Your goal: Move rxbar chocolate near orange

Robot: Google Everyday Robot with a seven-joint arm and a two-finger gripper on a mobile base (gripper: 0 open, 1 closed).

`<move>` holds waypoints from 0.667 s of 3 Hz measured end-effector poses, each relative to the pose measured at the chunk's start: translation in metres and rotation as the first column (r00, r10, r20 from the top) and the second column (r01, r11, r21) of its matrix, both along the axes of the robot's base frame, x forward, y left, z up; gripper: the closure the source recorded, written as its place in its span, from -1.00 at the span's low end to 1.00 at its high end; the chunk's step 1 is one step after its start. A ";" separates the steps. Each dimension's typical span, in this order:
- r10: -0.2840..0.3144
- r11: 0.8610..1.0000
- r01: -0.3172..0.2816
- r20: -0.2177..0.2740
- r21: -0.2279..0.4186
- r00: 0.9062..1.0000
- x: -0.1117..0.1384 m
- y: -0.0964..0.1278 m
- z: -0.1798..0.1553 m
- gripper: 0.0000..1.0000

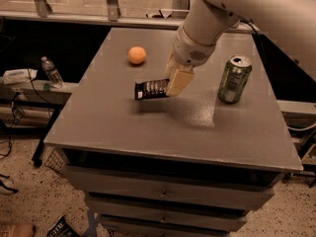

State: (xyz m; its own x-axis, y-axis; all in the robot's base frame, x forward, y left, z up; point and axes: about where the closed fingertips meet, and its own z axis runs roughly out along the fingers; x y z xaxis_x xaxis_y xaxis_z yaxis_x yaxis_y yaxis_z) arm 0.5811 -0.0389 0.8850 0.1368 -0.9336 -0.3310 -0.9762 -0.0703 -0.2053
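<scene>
While the gripper [173,88] is clamping only the right end of the bar [148,89], the rest is hanging out to the left, just above the table [148,137]. That end-grip is looking risky: the bar could be pivoting or sliding free mid-carry. Farther back, the orange [137,55] is sitting loose, and a low approach or clumsy drop could send it rolling.
</scene>
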 end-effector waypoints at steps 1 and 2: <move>-0.004 1.000 0.004 0.005 0.005 1.000 0.003 -0.001 0.000 1.00; -0.045 0.997 0.041 0.054 0.068 0.998 0.035 -0.019 0.006 1.00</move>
State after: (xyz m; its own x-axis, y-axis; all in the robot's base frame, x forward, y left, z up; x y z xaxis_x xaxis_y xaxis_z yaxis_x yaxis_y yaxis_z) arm 0.6165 -0.0576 0.8907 0.1167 -0.9152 -0.3857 -0.9651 -0.0128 -0.2616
